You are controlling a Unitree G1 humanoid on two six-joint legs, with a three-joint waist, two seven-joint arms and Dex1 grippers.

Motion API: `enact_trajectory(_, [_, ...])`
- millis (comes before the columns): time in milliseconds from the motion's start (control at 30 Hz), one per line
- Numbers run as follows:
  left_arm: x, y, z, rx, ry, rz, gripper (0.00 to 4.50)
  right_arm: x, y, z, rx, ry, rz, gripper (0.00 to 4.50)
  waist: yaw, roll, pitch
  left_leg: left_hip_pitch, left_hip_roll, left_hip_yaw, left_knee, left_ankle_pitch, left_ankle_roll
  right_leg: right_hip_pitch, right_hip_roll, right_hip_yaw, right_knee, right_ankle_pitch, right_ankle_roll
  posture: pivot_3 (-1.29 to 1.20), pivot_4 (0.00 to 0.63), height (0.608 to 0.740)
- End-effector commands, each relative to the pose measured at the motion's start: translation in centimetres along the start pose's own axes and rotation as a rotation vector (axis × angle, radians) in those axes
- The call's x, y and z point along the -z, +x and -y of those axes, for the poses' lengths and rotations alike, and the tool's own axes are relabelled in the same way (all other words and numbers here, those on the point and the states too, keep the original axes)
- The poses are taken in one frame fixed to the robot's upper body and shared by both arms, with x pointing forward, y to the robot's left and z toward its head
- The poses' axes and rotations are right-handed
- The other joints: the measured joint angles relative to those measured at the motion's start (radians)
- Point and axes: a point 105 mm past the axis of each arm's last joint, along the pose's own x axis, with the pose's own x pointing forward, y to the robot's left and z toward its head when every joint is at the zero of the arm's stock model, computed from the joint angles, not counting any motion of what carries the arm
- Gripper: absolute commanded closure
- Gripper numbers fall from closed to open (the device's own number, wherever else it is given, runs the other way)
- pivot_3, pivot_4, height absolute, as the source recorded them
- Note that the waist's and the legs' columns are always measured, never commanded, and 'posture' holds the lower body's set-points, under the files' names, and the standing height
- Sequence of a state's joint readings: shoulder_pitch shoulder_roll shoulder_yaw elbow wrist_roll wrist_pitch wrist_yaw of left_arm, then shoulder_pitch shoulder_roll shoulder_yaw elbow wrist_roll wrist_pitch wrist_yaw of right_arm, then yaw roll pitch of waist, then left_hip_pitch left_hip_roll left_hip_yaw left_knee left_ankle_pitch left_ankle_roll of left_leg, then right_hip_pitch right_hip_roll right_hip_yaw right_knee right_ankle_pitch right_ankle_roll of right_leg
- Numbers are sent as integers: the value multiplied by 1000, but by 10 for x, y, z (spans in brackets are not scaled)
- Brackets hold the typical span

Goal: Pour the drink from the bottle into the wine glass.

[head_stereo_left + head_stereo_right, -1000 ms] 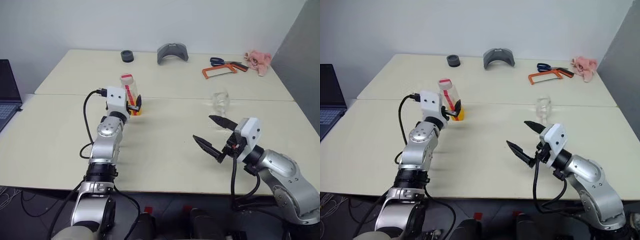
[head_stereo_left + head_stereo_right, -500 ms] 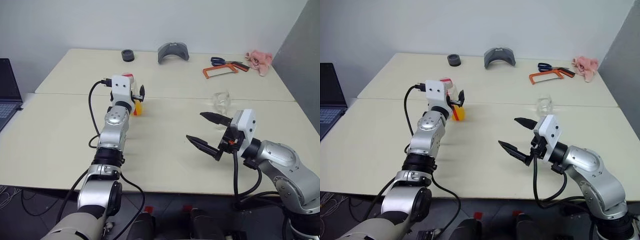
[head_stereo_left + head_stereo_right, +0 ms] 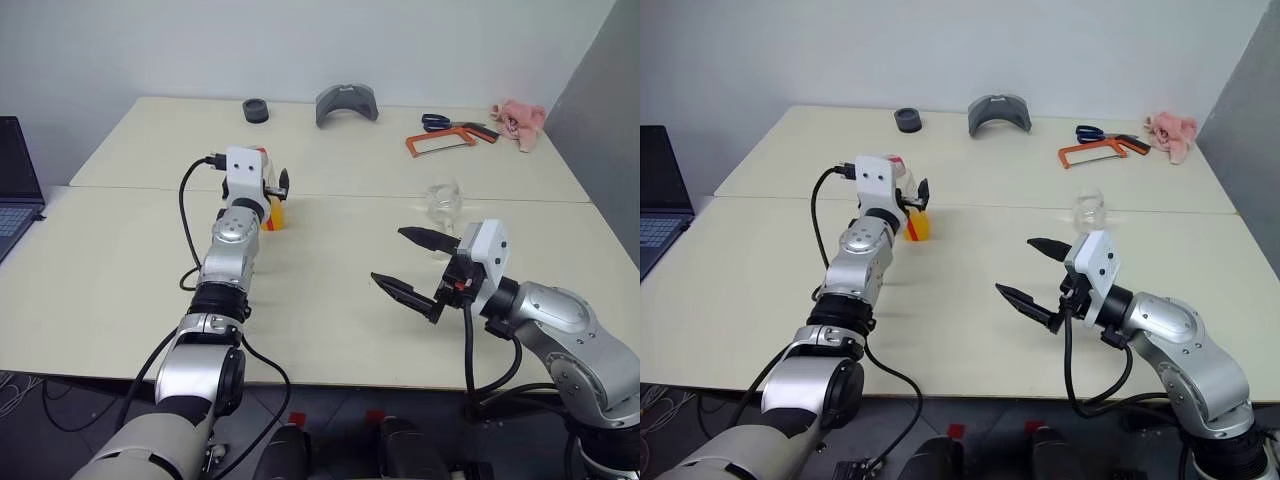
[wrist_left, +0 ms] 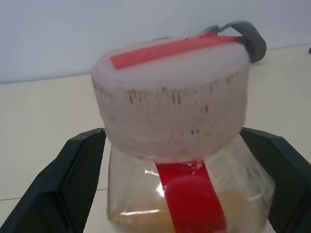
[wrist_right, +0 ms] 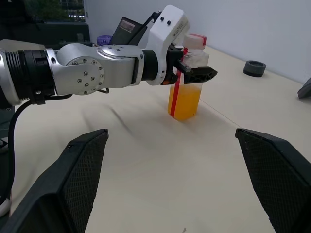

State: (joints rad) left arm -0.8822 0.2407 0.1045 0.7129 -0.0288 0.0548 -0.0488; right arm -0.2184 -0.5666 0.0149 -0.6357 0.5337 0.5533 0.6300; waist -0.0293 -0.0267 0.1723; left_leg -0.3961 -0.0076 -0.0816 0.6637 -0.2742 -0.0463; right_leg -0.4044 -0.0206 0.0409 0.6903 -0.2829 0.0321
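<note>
The bottle [image 5: 187, 92] stands upright on the table, its white cap crossed by a red strip. Orange drink [image 3: 273, 214] fills its lower part. My left gripper [image 4: 175, 136] is open at the bottle's shoulders, one black finger on each side, just under the cap. The clear wine glass [image 3: 441, 203] stands empty to the right, near the seam between the two tabletops. In front of the glass my right gripper [image 3: 387, 255] hovers above the table, open and holding nothing, pointing toward the bottle.
A laptop [image 3: 15, 190] lies at the left edge. Along the far side of the table are a black ring [image 3: 254, 111], a grey curved piece [image 3: 345, 103], blue scissors [image 3: 435, 122], an orange hacksaw [image 3: 445, 140] and a pink cloth [image 3: 517, 118].
My left arm has stretched forward, bringing its open fingers further along and slightly higher on the bottle. The right gripper has turned a little to the left. The bottle and the glass have stayed put.
</note>
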Motion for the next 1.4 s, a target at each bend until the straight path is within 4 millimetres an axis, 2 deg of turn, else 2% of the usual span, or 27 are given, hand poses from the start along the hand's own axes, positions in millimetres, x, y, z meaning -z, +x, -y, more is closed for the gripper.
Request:
enact_trajectory(33, [-27,4,0,-9,6,86,13,-16,-1,-3,-9,-42,51,0,0,0,0,0,0,0,0,0,0,0,0,0,0,0,0,0,150,740])
enact_trajectory(767, [-37,5,-1,-8,-15,116,13,-14,-1,-2,-14,-43,38,0,0,0,0,0,0,0,0,0,0,0,0,0,0,0,0,0,150,740])
enact_trajectory(1133, [-35,5,1,1,-9,107,13,-13,-2,-2,-15,-43,35,0,0,0,0,0,0,0,0,0,0,0,0,0,0,0,0,0,150,740])
enact_trajectory(1233, [-34,5,1,5,2,103,602,-13,-2,-2,-15,-43,35,0,0,0,0,0,0,0,0,0,0,0,0,0,0,0,0,0,150,740])
enact_trajectory(1400, [-30,4,2,7,10,91,2174,-14,-1,-2,-16,-42,37,0,0,0,0,0,0,0,0,0,0,0,0,0,0,0,0,0,150,740])
